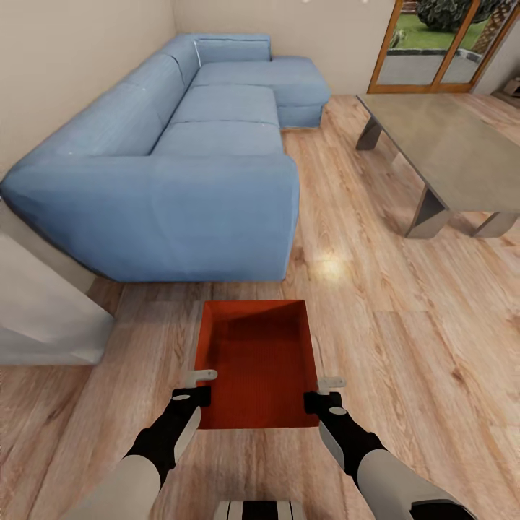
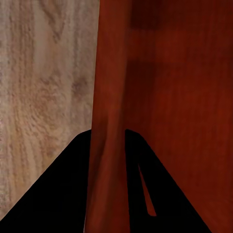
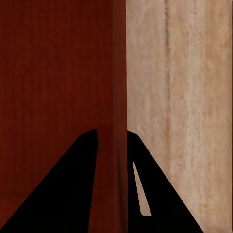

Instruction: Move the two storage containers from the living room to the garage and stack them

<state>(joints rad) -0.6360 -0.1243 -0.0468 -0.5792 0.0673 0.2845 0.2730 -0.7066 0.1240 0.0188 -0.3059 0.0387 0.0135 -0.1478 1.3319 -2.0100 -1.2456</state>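
Location: living room, light wood-plank floor [image 1: 404, 347]; blue sectional sofa [image 1: 180, 159] ahead-left, low grey table [image 1: 448, 152] ahead-right, glazed door [image 1: 433, 43] at far wall.
Task item: one storage container [image 1: 256, 365], orange-red, lidless, in front of robot, between both arms, near sofa's front. Whether lifted or resting on floor: cannot tell.
Left gripper [image 1: 193, 384]: on container's left long wall, near end. Left wrist view shows wall [image 2: 109, 145] running betw. the two dark fingers [image 2: 63, 194], i.e. jaws pinching the wall, one finger inside, one outside.
Right gripper [image 1: 323, 390]: mirror position on right long wall. Right wrist view shows wall [image 3: 112, 145] betw. fingers [image 3: 63, 194]; jaws closed on it.
Handling (judgement): rigid, thin-walled bin, looks empty so prob. light. Smooth wall, narrow pinch, so slip risk if arms drift apart or tilt unevenly.
Grip points (judgement): opposite long walls, as now. Both holds sit toward near end, so far end may sag; mid-wall would balance better.
Caution (judgement): keep level and arms in sync during transit to garage.
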